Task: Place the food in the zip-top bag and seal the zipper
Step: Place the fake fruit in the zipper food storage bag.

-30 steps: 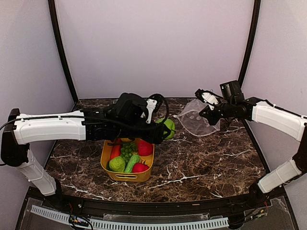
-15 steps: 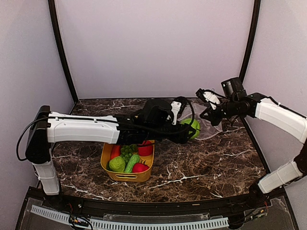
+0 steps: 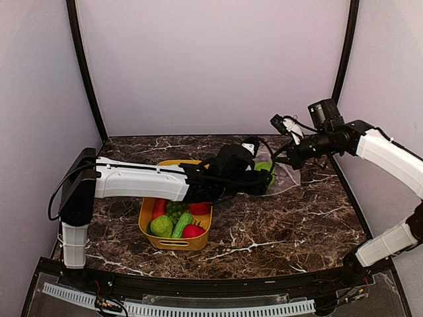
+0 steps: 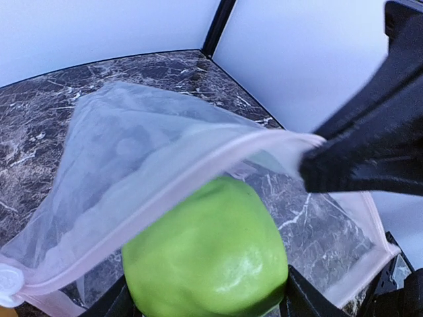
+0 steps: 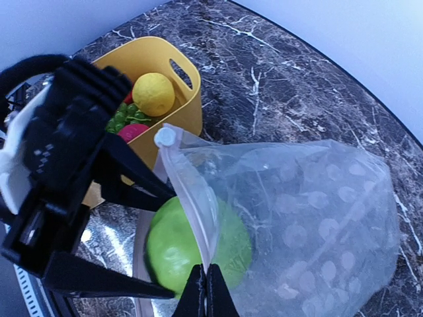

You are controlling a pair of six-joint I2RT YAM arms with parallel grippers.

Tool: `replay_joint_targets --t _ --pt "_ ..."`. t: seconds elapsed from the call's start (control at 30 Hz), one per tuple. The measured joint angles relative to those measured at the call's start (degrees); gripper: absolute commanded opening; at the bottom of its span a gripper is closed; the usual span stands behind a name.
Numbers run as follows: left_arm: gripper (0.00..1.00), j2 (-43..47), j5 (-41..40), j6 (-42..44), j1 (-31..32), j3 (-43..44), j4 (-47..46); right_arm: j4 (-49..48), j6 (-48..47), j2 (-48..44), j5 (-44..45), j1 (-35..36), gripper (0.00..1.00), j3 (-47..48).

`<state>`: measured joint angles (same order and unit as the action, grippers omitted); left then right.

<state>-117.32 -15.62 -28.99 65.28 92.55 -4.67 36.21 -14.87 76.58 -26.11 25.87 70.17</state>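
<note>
We see two arms in glossy white shells, the left arm [image 3: 139,183] and the right arm [image 3: 390,148], each with black joints and a black wrist block with a small white bracket. Thin black cables loop beside them. The left gripper [image 4: 210,302] and the right gripper [image 5: 205,290] have matte black, wedge-shaped fingers

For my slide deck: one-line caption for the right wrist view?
Right gripper pinches the zip-top bag by its lip while left gripper holds a green bell pepper at the mouth.
</note>
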Motion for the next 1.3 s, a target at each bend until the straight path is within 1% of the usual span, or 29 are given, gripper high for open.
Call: replay_joint_targets --t 0.2,0.37,0.43,0.5,0.57,0.77,0.9,1.17,1.3 --pt "0.37 -1.6 -3.1 -7.0 -0.6 0.0 -4.4 0.8 1.4 -0.9 -4.9 0.0 0.0 -0.6" --pt "0.37 -4.1 -1.9 -14.3 -1.9 0.0 -10.3 0.7 2.3 -2.1 -7.1 0.0 0.0 -1.5" --pt "0.43 -5.6 -0.4 -16.8 -2.6 0.2 -12.5 0.7 2.6 -2.2 -7.6 0.0 0.0 -1.7" --pt "0.56 -7.7 2.0 -19.0 -3.4 0.9 -14.7 0.7 3.0 -2.2 -7.8 0.0 0.0 -1.9" --pt "0.63 -9.4 4.1 -20.0 -3.8 1.7 -15.7 0.6 3.3 -2.2 -7.8 0.0 0.0 -2.1" --pt "0.77 -10.5 7.7 -19.9 -4.3 2.5 -16.7 -0.2 3.8 -2.3 -7.4 -1.2 0.0 -2.2" --pt "0.81 -10.1 7.7 -19.1 -4.2 2.6 -16.7 -0.6 4.2 -2.3 -6.6 -2.1 0.0 -2.5" --pt "0.82 -6.9 8.3 -16.5 -3.4 2.2 -16.4 -0.9 4.6 -3.4 -4.3 -3.9 0.0 -3.0" --pt "0.82 -4.0 8.9 -15.3 -3.0 1.2 -16.3 -1.7 4.6 -3.4 -1.2 -4.9 0.0 -3.0"
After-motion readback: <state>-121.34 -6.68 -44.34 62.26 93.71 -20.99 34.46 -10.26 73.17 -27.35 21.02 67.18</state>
